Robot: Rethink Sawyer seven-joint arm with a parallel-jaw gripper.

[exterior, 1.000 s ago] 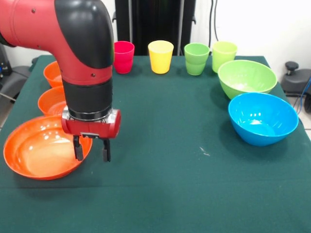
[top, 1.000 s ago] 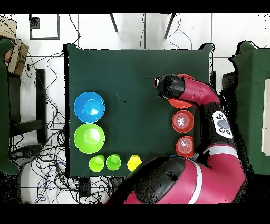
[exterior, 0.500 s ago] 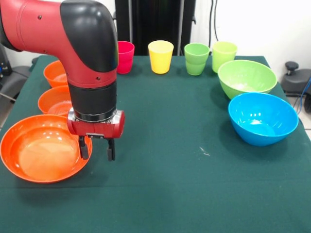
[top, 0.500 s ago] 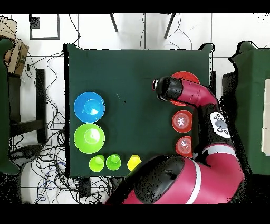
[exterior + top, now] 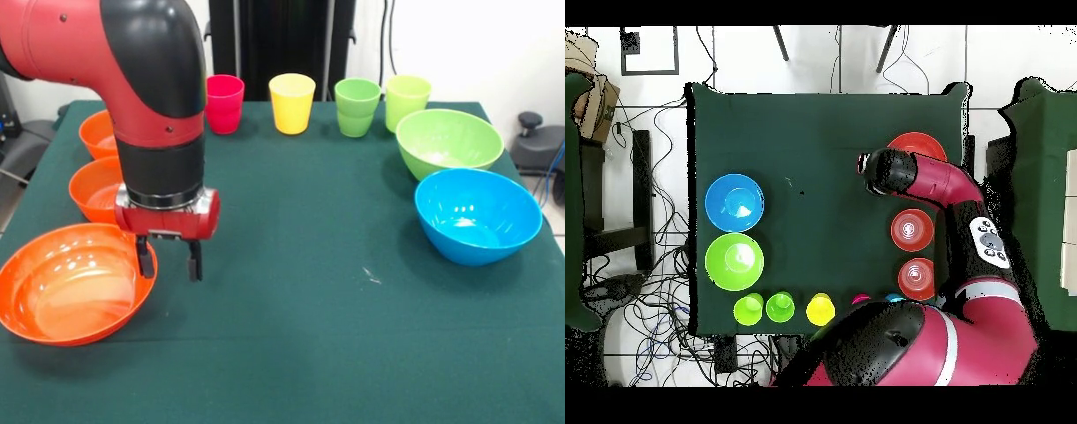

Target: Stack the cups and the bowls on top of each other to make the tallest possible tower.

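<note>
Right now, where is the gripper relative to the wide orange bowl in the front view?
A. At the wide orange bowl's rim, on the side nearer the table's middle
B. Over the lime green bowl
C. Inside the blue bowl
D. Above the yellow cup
A: the gripper hangs open with one finger at the rim of the wide orange bowl, far from the blue bowl.

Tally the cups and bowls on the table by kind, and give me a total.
Bowls: 5 (large orange bowl, small orange bowls, lime green bowl, blue bowl)
Cups: 4 in plain sight (pink cup, yellow cup, green cup, light green cup); a sky blue sliver beside the arm may be a fifth
Total: 9, or 10 with that one
</note>
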